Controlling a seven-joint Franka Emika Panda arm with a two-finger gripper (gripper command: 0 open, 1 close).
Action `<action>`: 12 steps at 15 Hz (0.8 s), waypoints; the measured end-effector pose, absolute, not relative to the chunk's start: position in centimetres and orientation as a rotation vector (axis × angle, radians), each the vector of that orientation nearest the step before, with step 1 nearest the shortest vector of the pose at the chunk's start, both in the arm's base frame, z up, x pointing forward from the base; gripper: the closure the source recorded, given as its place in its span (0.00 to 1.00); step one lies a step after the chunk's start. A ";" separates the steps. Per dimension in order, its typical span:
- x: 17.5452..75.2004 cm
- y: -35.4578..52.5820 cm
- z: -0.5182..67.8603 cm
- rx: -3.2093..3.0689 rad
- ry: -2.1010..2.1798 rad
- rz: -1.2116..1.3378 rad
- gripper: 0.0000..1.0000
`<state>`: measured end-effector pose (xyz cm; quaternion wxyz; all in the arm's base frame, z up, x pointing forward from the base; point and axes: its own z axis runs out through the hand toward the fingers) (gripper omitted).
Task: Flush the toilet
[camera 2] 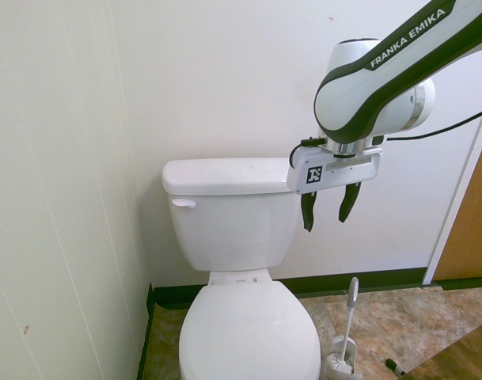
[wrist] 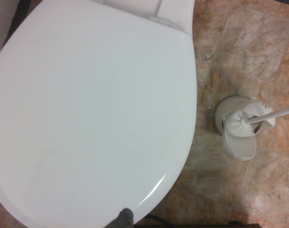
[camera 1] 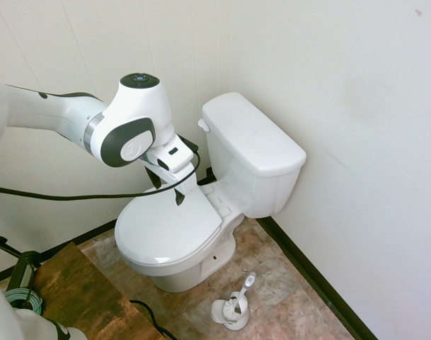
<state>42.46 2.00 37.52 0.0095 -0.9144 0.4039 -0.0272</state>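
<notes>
Toilet (camera 2: 233, 229) was recorded against the far wall, lid closed, flush lever (camera 2: 183, 203) untouched at the tank's left front; claw (camera 2: 328, 207), spread and empty, was held above the seat; approach judged underway, leftward reach to lever required.

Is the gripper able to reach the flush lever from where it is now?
Probably yes. The open gripper hangs above the closed lid, beside the tank. Nothing stands between it and the flush lever on the tank's front corner.
</notes>
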 end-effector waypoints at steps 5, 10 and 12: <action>43.9 3.2 37.8 -2.857 1.242 -0.097 0.00; 51.4 7.4 40.2 -2.852 1.179 -0.198 0.00; 54.3 8.8 40.5 -2.844 1.136 -0.232 0.00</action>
